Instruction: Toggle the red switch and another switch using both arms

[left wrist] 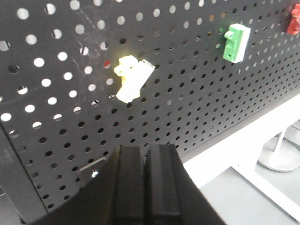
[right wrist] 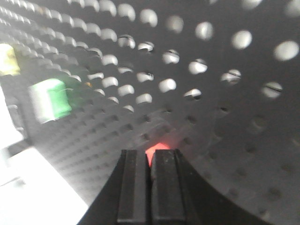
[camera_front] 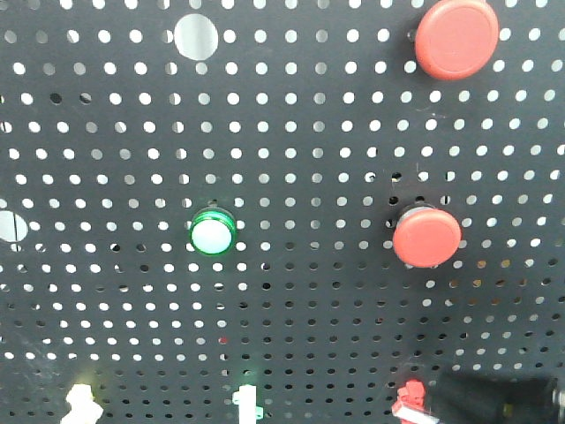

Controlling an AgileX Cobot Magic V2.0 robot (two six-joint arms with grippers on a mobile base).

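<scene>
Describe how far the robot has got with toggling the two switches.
Done: no flipped switch is evident. In hand: the right hand, shut, has its tips right at the red switch; the left hand, shut, sits below the yellow switch, apart from it. Left: apparently both toggles.

- You face a black pegboard (camera_front: 300, 177) that fills the front view, white showing through its small holes.
- At the top right you find a large red mushroom button (camera_front: 457, 37), cut by the upper edge.
- Below it, at mid height, sits a second red mushroom button (camera_front: 426, 236).
- Left of centre you see a round green-ringed button (camera_front: 212, 233) with a white, glowing face.
- A larger round hole (camera_front: 195, 36) opens near the top.
- In the left wrist view, a white frame (left wrist: 234, 150) runs under the board, with a round grey stand base (left wrist: 281, 157) beside it.
</scene>
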